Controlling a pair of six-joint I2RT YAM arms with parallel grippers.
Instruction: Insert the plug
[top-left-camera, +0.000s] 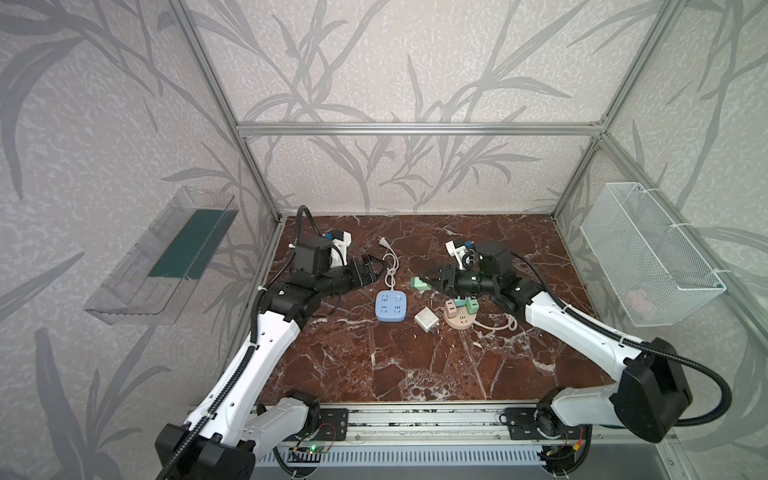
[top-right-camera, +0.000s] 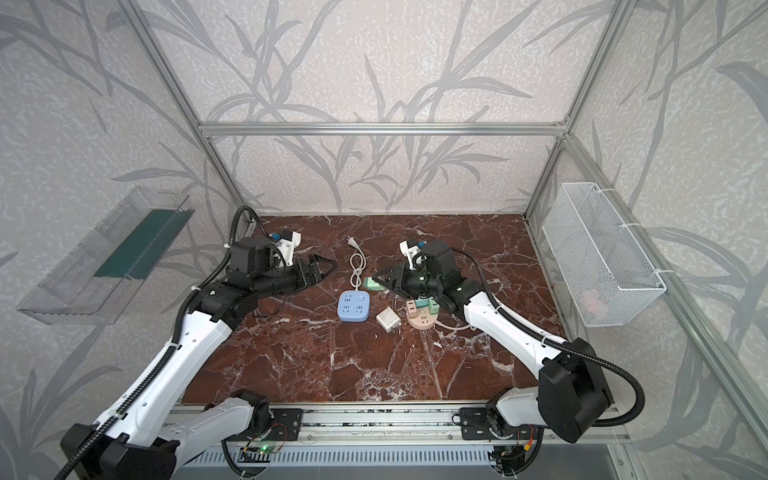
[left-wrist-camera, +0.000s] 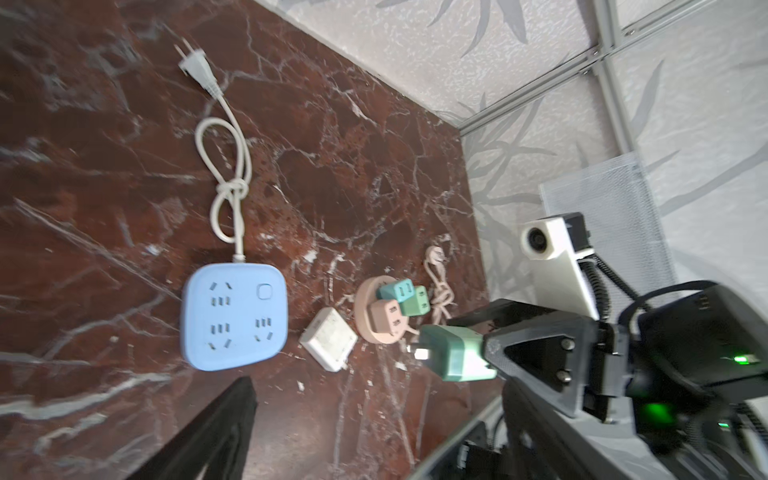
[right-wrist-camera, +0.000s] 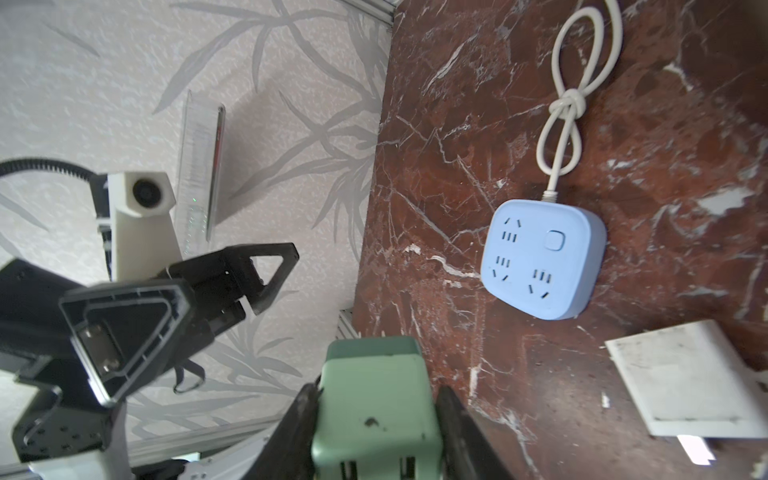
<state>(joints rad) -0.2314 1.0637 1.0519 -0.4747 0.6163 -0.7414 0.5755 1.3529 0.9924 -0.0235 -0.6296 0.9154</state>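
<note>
A red-brown marble tabletop (top-left-camera: 415, 365) sits inside leaf-patterned walls. We judge the task about halfway done. The right fingers (right-wrist-camera: 455, 432) are clamped on the green plug (left-wrist-camera: 453, 353), which is in the air near the blue power strip (top-left-camera: 391, 305), whose sockets are all empty. Lining up the prongs and pressing in are not yet done. The left fingers (right-wrist-camera: 133, 316) are spread, holding nothing. A white adapter (top-left-camera: 426, 319) lies beside a pink round socket (top-left-camera: 459, 322). We can read no brand or writing anywhere.

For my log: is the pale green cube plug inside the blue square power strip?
Out: right gripper grips the green plug; blue strip shows empty sockets.
</note>
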